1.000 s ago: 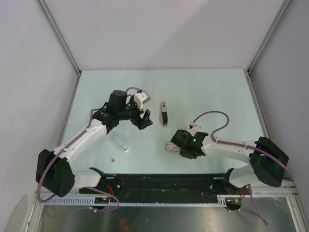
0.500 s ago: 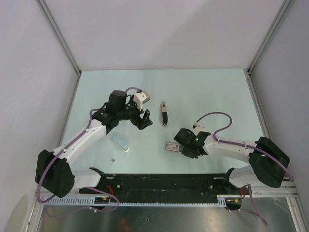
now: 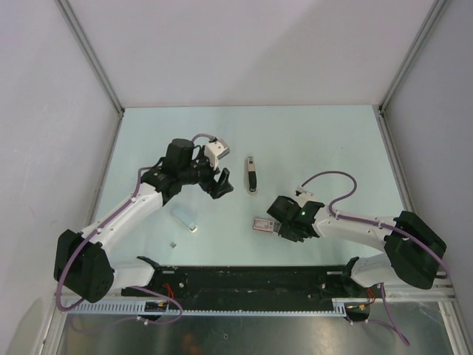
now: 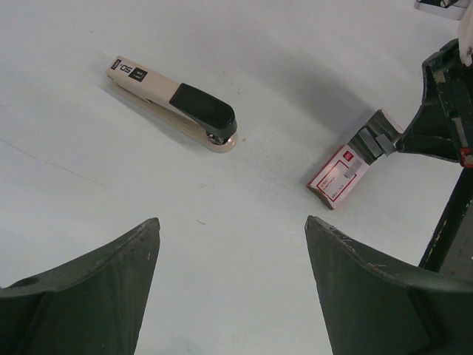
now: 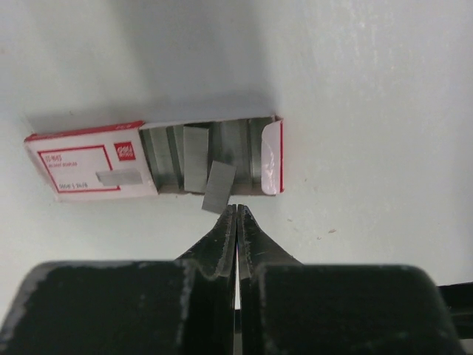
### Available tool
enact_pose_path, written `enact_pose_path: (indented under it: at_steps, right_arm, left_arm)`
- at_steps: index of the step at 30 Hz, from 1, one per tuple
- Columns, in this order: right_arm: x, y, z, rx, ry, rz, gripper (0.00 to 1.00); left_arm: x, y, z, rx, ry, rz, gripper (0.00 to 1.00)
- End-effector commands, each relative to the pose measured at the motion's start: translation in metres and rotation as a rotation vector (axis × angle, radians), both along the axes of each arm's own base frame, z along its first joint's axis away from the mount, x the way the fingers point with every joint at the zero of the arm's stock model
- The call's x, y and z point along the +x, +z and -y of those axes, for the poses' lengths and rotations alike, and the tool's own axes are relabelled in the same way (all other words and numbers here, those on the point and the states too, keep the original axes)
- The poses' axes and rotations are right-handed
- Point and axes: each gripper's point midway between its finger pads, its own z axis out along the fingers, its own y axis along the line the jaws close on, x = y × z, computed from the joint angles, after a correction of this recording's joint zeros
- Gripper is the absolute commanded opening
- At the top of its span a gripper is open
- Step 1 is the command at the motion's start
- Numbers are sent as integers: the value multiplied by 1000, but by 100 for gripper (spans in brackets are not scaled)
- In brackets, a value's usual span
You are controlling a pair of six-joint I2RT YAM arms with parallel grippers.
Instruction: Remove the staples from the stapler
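- Pressing together, empty as far as can be told: right gripper (image 5: 236, 213), tips just beside a loose grey strip (image 5: 219, 186) tilting out of the open staple box (image 5: 89, 166).
- Hanging spread wide over the table (image 3: 318, 140): left gripper (image 4: 230, 229), nothing between its fingers, stapler (image 4: 174, 103) lying closed, well apart ahead.
- Lying beside the left forearm, well apart from the stapler: a second, pale blue stapler, with a tiny silvery bit (image 3: 172, 243) nearer the bases.
- Risks flicking the strip away or shoving the box, should the shut tips push forward; could mix boxed strips with the unloaded staples.
- Shows the box's tray and strips from both wrists; reads as a small pinkish block from above.
- Shows the pale blue stapler only from above; appears in neither wrist view.
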Motion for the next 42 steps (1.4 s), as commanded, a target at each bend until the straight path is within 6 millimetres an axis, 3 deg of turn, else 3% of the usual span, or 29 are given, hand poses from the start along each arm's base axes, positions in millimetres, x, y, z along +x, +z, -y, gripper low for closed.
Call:
enact_pose_path:
  at_steps: [1,10,17,33,42]
  right_arm:
    - [-4,11,-9,35,33,33,0]
    - [-11,21,-20,74,83,52,0]
    - [-2,6,-28,76,109,23,0]
    - [12,0,-14,32,83,29,0]
    - [8,4,-8,9,86,32,0]
  left_arm:
    - [-1,12,2,-3,-52,84,84]
    - [-2,13,2,-1,-52,93,84]
    - [-1,15,2,-6,-50,92,84]
    - [-2,14,1,0,-50,98,84]
    - [-3,12,1,1,-60,97,84]
